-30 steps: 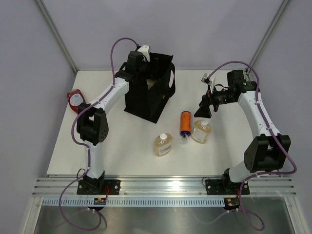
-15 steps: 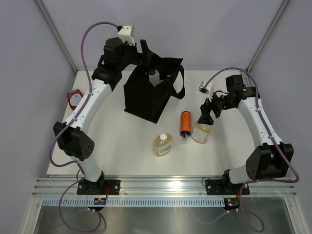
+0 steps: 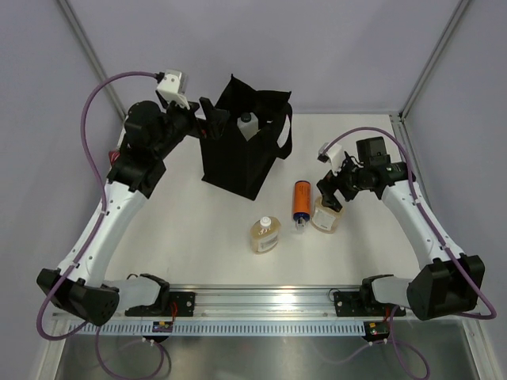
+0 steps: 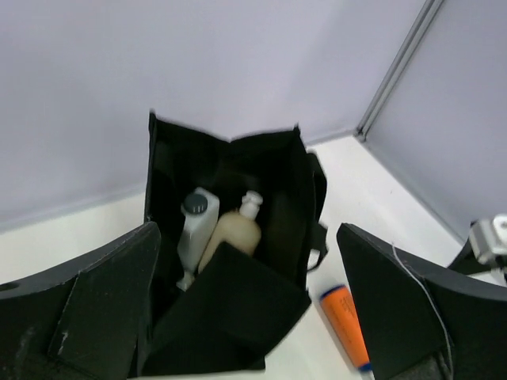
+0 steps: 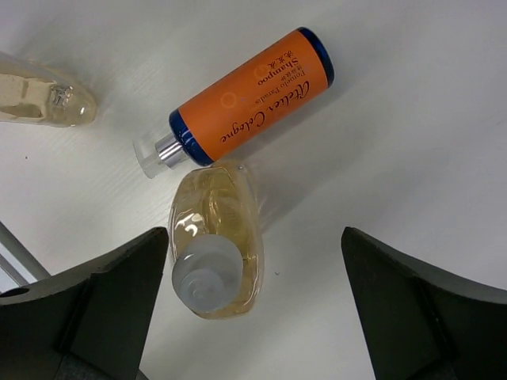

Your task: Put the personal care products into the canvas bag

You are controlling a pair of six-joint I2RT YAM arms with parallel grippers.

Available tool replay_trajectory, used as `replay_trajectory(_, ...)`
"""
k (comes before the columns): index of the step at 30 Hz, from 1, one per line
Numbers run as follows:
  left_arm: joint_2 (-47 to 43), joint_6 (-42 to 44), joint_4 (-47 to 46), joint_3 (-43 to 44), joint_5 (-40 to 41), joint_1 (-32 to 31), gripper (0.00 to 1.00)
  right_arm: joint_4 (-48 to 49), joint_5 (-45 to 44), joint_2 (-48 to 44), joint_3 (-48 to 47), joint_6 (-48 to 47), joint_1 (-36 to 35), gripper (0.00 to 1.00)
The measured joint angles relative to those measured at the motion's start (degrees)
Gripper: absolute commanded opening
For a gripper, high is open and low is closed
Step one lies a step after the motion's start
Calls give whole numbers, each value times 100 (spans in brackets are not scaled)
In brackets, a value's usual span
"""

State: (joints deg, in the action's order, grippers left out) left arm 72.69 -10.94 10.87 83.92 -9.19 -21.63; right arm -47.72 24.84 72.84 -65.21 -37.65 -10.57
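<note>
The black canvas bag stands open at the back centre. A white bottle shows in its mouth. In the left wrist view the bag holds a white dark-capped bottle and a beige bottle. My left gripper is open and empty at the bag's upper left edge. The orange cylinder bottle lies flat, also in the right wrist view. One amber bottle stands right of it, another in front. My right gripper hovers open just above the right amber bottle. The red container is hidden.
Grey walls and metal frame posts close in the table at the back and sides. The rail with both arm bases runs along the near edge. The second amber bottle shows at the top left of the right wrist view.
My left arm has swung back and left, from over the bag to its left edge, and the bag has settled. My right gripper has come down over the right amber bottle.
</note>
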Motion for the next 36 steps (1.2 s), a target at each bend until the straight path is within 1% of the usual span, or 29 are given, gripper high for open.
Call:
replay_trajectory(2, -251, -4, 57, -402, -2, 0, 99, -15, -20, -2, 42, -70, 0, 99)
replay_trajectory(4, -610, -17, 70, -988, -11, 0, 99, -17, -4, -2, 157, -160, 0, 100)
replay_trajectory(8, -1508, -101, 28, -2304, -195, 2, 99, -13, 44, 101, 461, -201, 0, 99)
replay_trajectory(11, -2234, -223, -24, -3101, -313, 0, 99, 20, 101, 299, 531, -197, -7, 99)
replay_trajectory(14, -2697, -323, -28, -3484, -348, 0, 99, 212, 96, 470, 616, -201, -39, 98)
replay_trajectory(17, -2933, -428, -46, -3676, -354, 0, 99, 474, 149, 560, 721, -208, -83, 86)
replay_trajectory(18, -2990, -457, -44, -3733, -369, 2, 99, 573, 157, 557, 748, -205, -98, 76)
replay_trajectory(20, -3060, -507, -22, -3821, -402, 0, 99, 745, 205, 553, 833, -192, -133, 59)
replay_trajectory(21, -3093, -529, -20, -3866, -413, 0, 99, 765, 339, 531, 850, -98, -140, 43)
replay_trajectory(24, -3163, -564, -17, -3945, -415, 0, 99, 866, 376, 463, 907, -173, -175, 21)
replay_trajectory(25, -3185, -568, -2, -3960, -413, 2, 99, 918, 378, 459, 918, -205, -175, 10)
replay_trajectory(26, -3198, -579, -4, -3967, -413, 0, 99, 935, 385, 452, 920, -219, -164, 3)
replay_trajectory(27, -3206, -584, -4, -3971, -413, 0, 99, 944, 385, 437, 933, -223, -164, 0)
replay_trajectory(31, -3209, -586, 2, -3971, -415, 0, 99, 885, 402, 350, 977, -107, -164, 0)
replay_trajectory(36, -3209, -629, 0, -3971, -461, 0, 99, 656, 494, 348, 925, 470, -42, 0)
